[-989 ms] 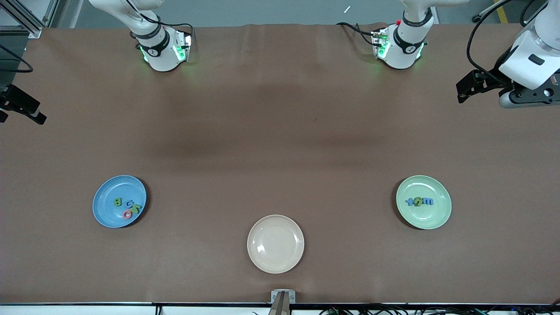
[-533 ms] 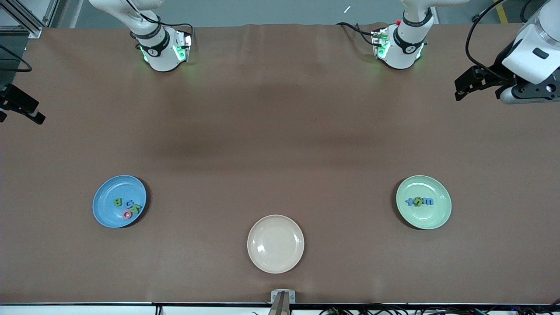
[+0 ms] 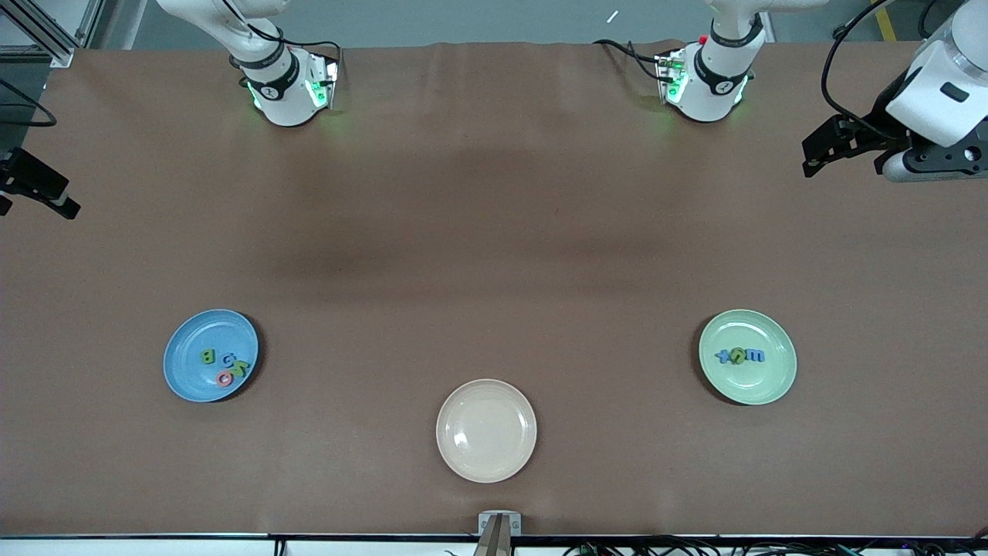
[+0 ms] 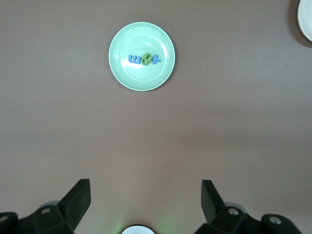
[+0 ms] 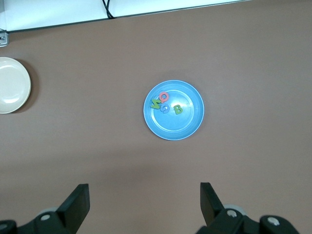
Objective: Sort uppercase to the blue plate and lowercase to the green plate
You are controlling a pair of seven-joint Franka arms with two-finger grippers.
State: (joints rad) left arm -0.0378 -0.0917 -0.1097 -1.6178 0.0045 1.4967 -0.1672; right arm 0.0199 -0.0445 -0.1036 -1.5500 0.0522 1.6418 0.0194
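The left gripper (image 4: 145, 202) hangs high over the table (image 3: 494, 193) at the left arm's end, its fingers (image 4: 78, 197) spread wide and holding nothing. Below it and nearer the front camera sits the green plate (image 3: 747, 386), well apart from the gripper. On that plate the lowercase (image 3: 739, 356) letters lie in a tight row — a blue w (image 3: 753, 356), a blue t (image 3: 723, 356), and green between them, too small to read. In the left wrist view the plate (image 4: 141, 80) shows ahead of the spread fingers, with the row (image 4: 144, 59) across its middle.

The right gripper (image 5: 145, 202) hangs over the right arm's end of the table, mostly out of the front view, where only a dark part of it (image 3: 35, 185) shows at the edge. Its fingers (image 5: 77, 200) also stand wide apart, empty. Below it, nearer the front camera, sits the blue plate (image 3: 189, 340), clear of the gripper. The uppercase (image 3: 225, 366) letters lie together on it: a green B (image 3: 208, 356), a blue G (image 3: 228, 360), a red round letter (image 3: 225, 378) and a green N (image 3: 241, 367) — the last three touching or overlapping. The right wrist view shows the same cluster (image 5: 165, 103) on the plate (image 5: 187, 124).

A beige plate (image 3: 486, 455) lies between the two coloured plates, nearest the front camera, away from both grippers.
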